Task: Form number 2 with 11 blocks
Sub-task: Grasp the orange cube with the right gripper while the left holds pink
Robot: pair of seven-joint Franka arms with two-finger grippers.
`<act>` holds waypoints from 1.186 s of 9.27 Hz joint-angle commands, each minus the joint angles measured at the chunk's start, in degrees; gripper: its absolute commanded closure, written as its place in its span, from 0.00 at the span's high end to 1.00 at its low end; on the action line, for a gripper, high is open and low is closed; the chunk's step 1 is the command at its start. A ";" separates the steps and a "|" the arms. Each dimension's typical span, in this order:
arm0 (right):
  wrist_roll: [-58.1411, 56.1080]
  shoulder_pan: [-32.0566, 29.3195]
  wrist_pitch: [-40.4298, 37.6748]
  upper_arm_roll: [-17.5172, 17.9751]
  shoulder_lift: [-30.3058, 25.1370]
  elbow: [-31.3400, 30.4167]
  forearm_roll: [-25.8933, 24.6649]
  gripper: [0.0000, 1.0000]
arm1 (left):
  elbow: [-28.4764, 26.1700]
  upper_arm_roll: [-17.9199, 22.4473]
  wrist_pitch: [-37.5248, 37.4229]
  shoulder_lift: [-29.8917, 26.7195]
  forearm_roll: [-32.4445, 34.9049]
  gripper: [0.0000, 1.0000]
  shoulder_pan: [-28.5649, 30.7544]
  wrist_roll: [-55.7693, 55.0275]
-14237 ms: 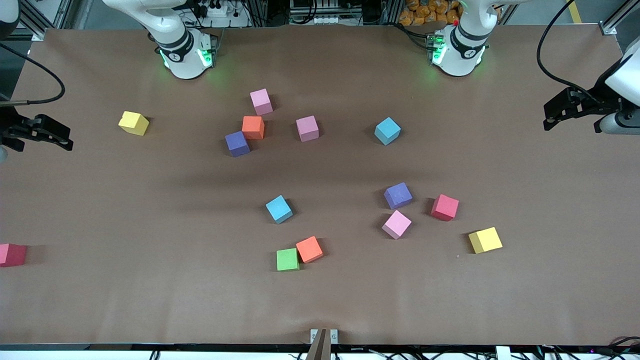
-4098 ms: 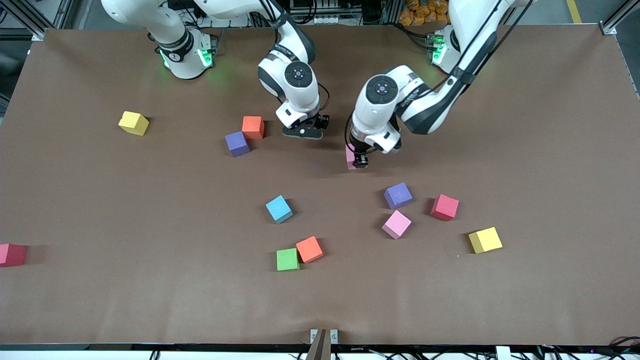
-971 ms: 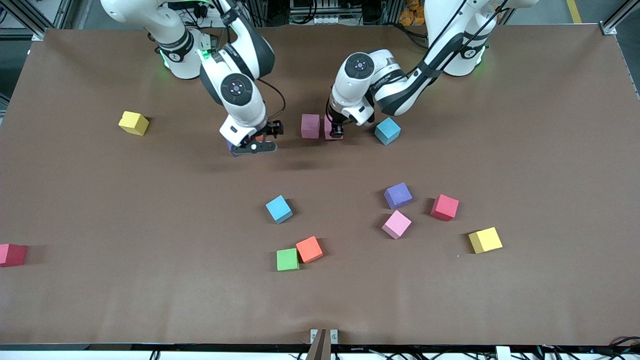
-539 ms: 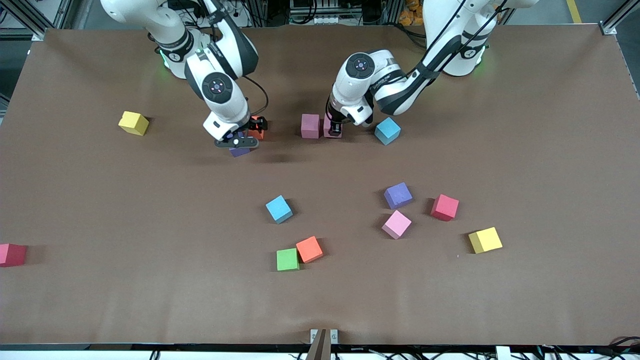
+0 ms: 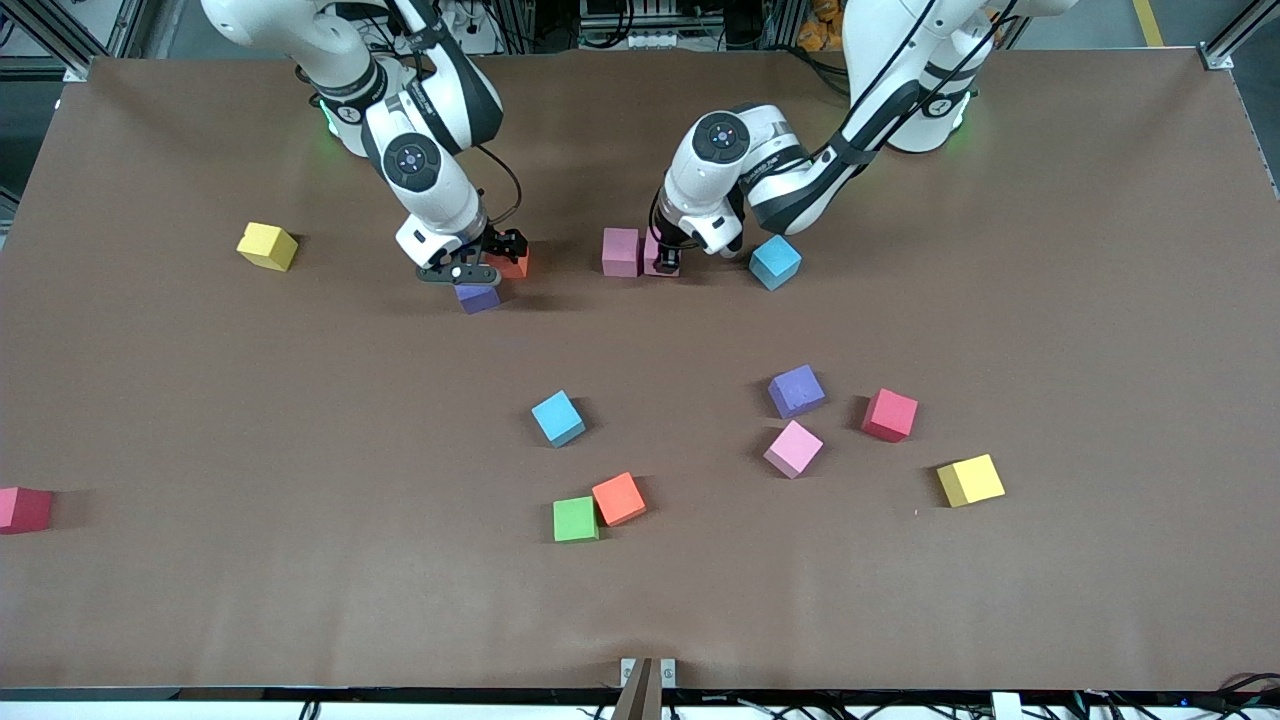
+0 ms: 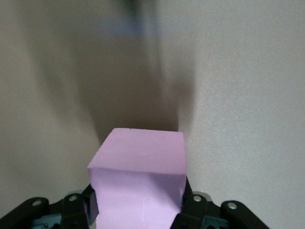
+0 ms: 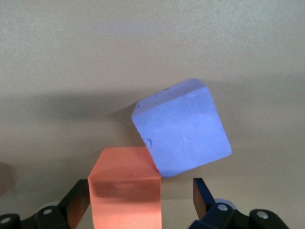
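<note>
My left gripper is shut on a pink block, low at the table. That block stands beside a second pink block, toward the right arm's end. My right gripper is open and low around an orange block, with a gap on one side. A purple block touches the orange block's corner; it lies nearer the front camera. A blue block sits by the left gripper. No number 2 shows.
Loose blocks lie nearer the front camera: blue, green, orange, purple, pink, red, yellow. Another yellow and a red lie toward the right arm's end.
My right gripper has moved in from the side of the table to the orange block and come down around it. My left gripper has come in and down to the pink pair, now shut on its block.
</note>
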 commanded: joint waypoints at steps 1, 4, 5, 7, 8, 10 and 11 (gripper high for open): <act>-0.56 0.80 0.57 -0.09 -2.15 -1.65 1.78 0.96 | 2.51 -0.40 0.46 2.46 0.28 0.00 0.07 0.14; -0.56 1.68 2.05 0.35 -1.45 -1.65 1.78 0.96 | 3.31 -0.31 0.37 3.53 0.10 0.00 -0.02 0.14; -0.56 1.68 2.15 0.35 -1.36 -1.65 1.78 0.96 | 3.31 -0.31 0.37 3.62 0.02 0.00 -0.02 0.06; -0.74 1.77 3.19 0.35 -0.40 -1.73 1.78 0.96 | 3.31 -0.31 0.37 4.06 0.01 0.00 -0.37 0.06; -0.74 1.86 3.81 0.35 0.39 -1.74 1.78 0.96 | 3.31 -0.40 0.37 4.23 -0.16 0.00 -0.46 0.05; -0.74 2.29 4.52 0.61 1.45 -1.65 1.78 0.96 | 3.22 -0.31 0.37 4.58 -0.25 0.00 -0.72 -1.09; -0.74 2.30 4.61 1.14 1.63 -1.65 1.78 0.96 | 3.22 -0.31 0.28 4.67 -0.25 0.00 -0.72 -1.09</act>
